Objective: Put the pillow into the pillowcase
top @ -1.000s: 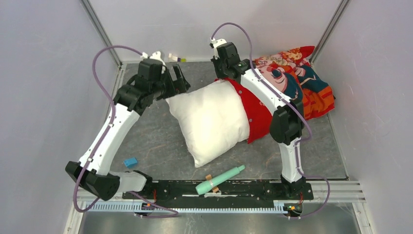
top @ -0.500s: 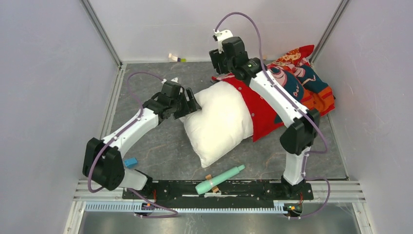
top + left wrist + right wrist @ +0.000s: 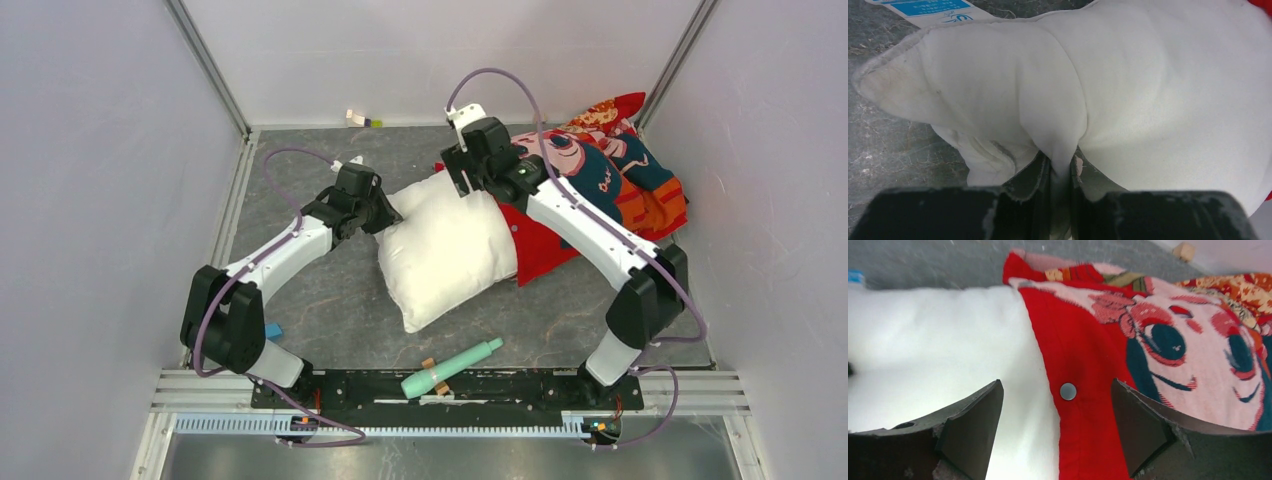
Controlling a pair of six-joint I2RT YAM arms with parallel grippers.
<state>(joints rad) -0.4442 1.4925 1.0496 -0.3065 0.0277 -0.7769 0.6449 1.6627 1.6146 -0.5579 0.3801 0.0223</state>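
The white pillow (image 3: 450, 250) lies in the middle of the table, its right end inside the mouth of the red pillowcase (image 3: 540, 250). My left gripper (image 3: 385, 215) is at the pillow's left far corner, shut on a pinched fold of white pillow (image 3: 1158, 90) fabric between its jaws (image 3: 1060, 165). My right gripper (image 3: 470, 185) hovers open over the far edge where pillow (image 3: 923, 355) meets pillowcase (image 3: 1083, 340). Its fingers straddle (image 3: 1055, 381) the red hem with a grey snap button (image 3: 1068, 391), holding nothing. The cartoon face side of the case faces up.
A teal cylinder (image 3: 450, 367) lies near the front rail and a small blue block (image 3: 272, 330) sits by the left arm's base. Small bits (image 3: 362, 119) rest at the back wall. Enclosure walls stand close on all sides.
My left gripper moved right onto the pillow's corner and closed on its fabric. My right gripper opened, letting go of the pillowcase edge, and shifted slightly toward the near side.
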